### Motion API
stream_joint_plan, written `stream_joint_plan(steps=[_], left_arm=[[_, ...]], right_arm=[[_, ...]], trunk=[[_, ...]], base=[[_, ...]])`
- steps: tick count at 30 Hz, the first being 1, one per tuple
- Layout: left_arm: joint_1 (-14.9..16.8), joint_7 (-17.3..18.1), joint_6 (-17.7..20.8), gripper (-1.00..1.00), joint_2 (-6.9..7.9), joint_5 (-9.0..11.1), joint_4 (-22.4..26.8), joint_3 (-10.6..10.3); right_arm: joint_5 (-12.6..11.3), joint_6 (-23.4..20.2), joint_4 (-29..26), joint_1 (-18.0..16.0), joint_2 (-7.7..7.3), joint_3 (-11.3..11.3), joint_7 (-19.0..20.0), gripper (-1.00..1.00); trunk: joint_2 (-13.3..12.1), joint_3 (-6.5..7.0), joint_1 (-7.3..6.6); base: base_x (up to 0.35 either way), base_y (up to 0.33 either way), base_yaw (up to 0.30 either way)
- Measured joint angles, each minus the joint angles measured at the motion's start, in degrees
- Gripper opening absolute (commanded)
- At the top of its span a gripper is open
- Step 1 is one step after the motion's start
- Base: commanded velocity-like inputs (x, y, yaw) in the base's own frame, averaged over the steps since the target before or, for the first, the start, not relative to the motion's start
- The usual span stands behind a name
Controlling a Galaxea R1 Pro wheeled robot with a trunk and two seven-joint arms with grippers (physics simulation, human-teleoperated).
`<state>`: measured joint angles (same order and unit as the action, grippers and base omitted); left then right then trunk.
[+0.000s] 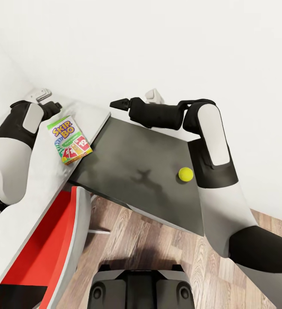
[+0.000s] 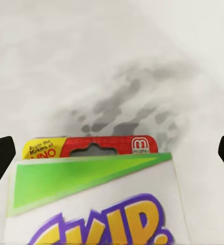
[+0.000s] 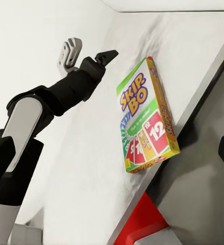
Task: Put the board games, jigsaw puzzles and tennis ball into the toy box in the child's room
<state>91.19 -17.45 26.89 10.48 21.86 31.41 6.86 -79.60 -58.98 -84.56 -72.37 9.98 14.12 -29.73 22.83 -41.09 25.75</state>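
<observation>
Orange-green "Skip-Bo" board game box (image 1: pixel 70 140) lies flat on the white desk top (image 1: pixel 25 201), near its edge beside the dark grey surface (image 1: pixel 145 171). Small yellow-green tennis ball (image 1: pixel 185 174) rests on that dark surface, well apart from the box. Left gripper (image 3: pixel 109 54) hovers just beyond the box's top end, forearm bent in over the desk; fingers (image 2: pixel 0 158) spread wide, empty. Right arm reaches across the dark surface, elbow raised; right gripper (image 1: pixel 118 104) finger state cannot be told.
</observation>
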Motion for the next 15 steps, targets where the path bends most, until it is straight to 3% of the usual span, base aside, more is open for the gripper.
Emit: stream_joint_plan(steps=[5,15], left_arm=[[1.0,0.0,-0.3,1.0,0.64,0.0,-1.9,0.0],[1.5,0.0,-0.5,1.0,0.92,-0.1,-3.1,0.0]], right_arm=[[0.1,0.0,-0.3,0.0,0.0,1.3,-0.1,1.0],[0.0,0.2,-0.4,0.0,0.0,1.7,-0.1,1.0]], trunk=[[0.0,-0.06,0.0],[0.0,-0.84,0.0]], base=[[0.0,0.0,0.0],[0.0,0.0,0.0]])
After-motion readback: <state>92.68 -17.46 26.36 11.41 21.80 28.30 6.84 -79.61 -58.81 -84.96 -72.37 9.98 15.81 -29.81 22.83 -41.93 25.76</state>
